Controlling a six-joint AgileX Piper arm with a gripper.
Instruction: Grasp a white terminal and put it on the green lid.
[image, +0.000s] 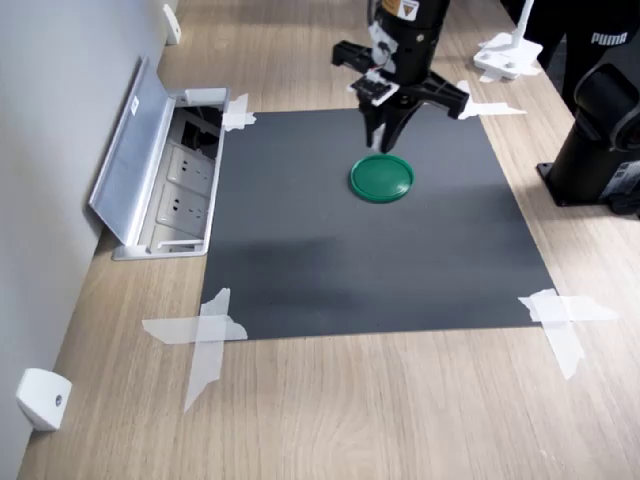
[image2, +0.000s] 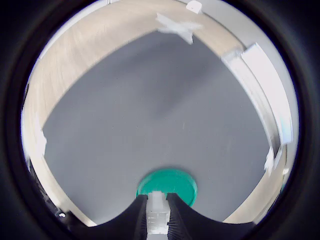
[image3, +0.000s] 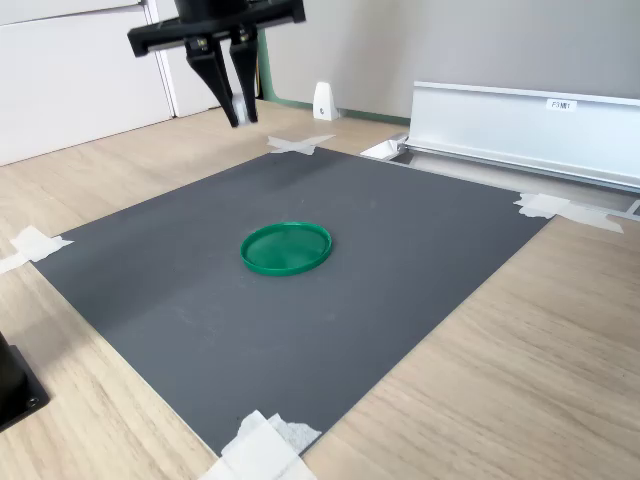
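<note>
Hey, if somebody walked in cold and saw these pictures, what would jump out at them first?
The green lid stands out, lying alone on the dark grey mat taped to the wooden table. The black claw hangs above it, and the wrist view shows the white terminal pinched between its fingers. An open socket box sits at the first exterior view's left.

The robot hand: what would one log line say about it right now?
hand: shut on white terminal | height: raised above mat | green lid: flat on mat, nothing on it | step: terminal not yet placed
</note>
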